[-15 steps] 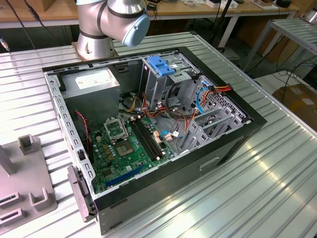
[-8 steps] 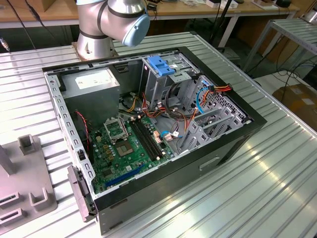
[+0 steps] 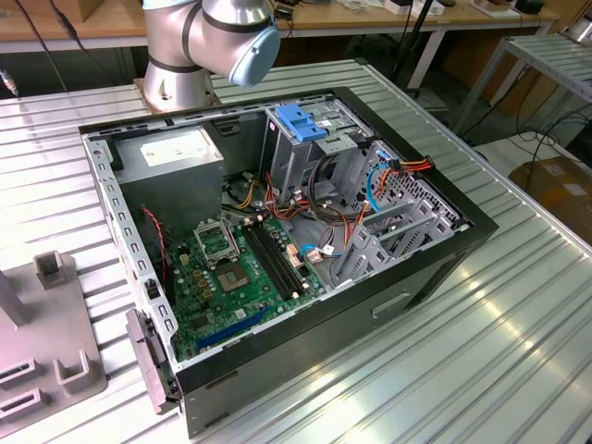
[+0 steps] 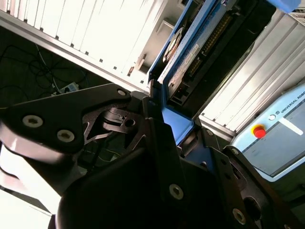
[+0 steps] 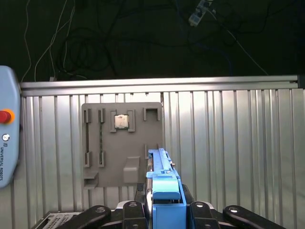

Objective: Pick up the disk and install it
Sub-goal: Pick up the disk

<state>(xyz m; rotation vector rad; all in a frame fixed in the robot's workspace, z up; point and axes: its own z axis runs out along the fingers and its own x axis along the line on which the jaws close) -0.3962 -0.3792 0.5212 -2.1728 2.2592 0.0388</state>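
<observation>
The flat metal disk with blue plastic side rails sits on edge in the arm's black gripper, whose fingers are clenched on its two sides. In the first wrist view the disk is raised off the table, and its free end lies in line with a flat grey plastic holder plate on the table behind it.

In the second wrist view the disk runs outward from the gripper, one blue rail and a row of connector pins facing the camera.

A small square silver processor chip lies in one recess of the holder plate. The plate rests on a ribbed aluminium table, near a pale blue control pendant with a red round button at the table's edge.

In the exterior view the holder plate lies at the exterior view's left. Beside it an open black desktop computer case lies on its side, exposing a green motherboard, a grey metal power supply box and a metal drive cage with a blue handle. The silver robot arm, with its pale blue joint cap, rises just behind the case.
</observation>
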